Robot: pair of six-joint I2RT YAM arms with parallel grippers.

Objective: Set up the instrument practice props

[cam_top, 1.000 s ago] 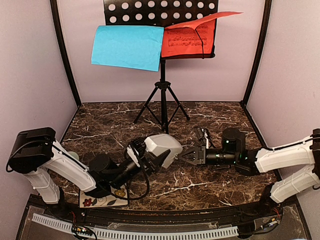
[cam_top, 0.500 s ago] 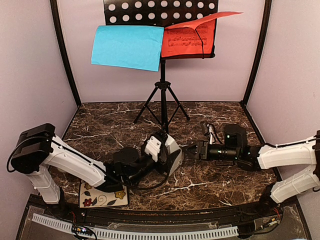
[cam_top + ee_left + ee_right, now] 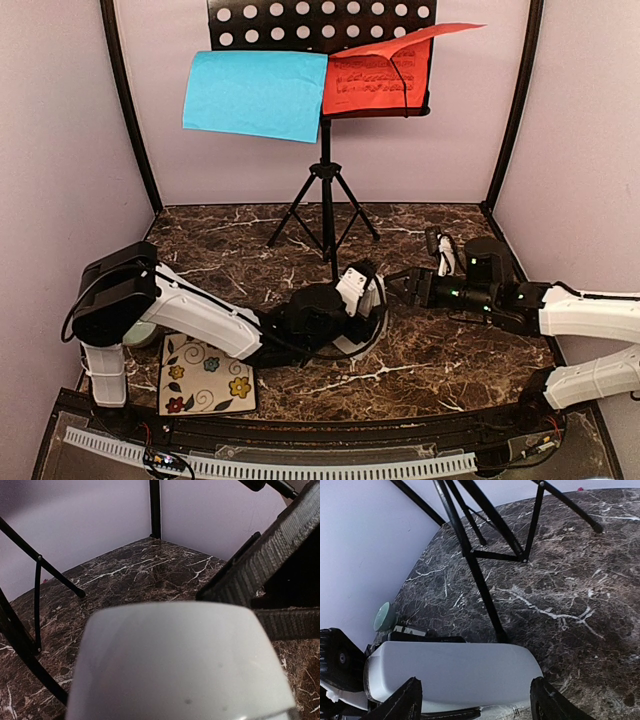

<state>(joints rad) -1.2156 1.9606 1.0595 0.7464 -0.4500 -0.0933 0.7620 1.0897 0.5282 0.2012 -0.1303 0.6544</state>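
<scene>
Only the top view shows the black tripod music stand [image 3: 325, 190] whole. It rises at the far middle of the dark marbled surface [image 3: 450, 365], with a blue music sheet [image 3: 255, 95] and a red music sheet [image 3: 375, 80] side by side on its perforated desk, the red one's upper part flopping forward. The wrist cameras catch only its legs. The left wrist view gives what the top view barely shows: the small white metronome [image 3: 180, 665] fills its lower half. One ribbed black finger [image 3: 260, 565] of the right gripper shows at the metronome's right side, while the left gripper is clamped wide around it, just near of the tripod feet and right of centre. The right wrist view sees the same white body lying lengthwise, with the fingertips of the right gripper [image 3: 476, 692] standing wide apart in front of it. It also catches the pale green bowl [image 3: 385, 616] by the left wall, mostly hidden behind the left arm from above. The left gripper's fingers are hidden by the metronome, and from above the wrist covers most of the metronome, so whether it rests on the surface cannot be told. A second ago the right gripper was shut at the metronome's right end, nearer the middle. It has since opened and backed off to the right, the left arm has stretched farther right, and the flower-patterned tile [image 3: 208, 375] at the near left now lies uncovered.
</scene>
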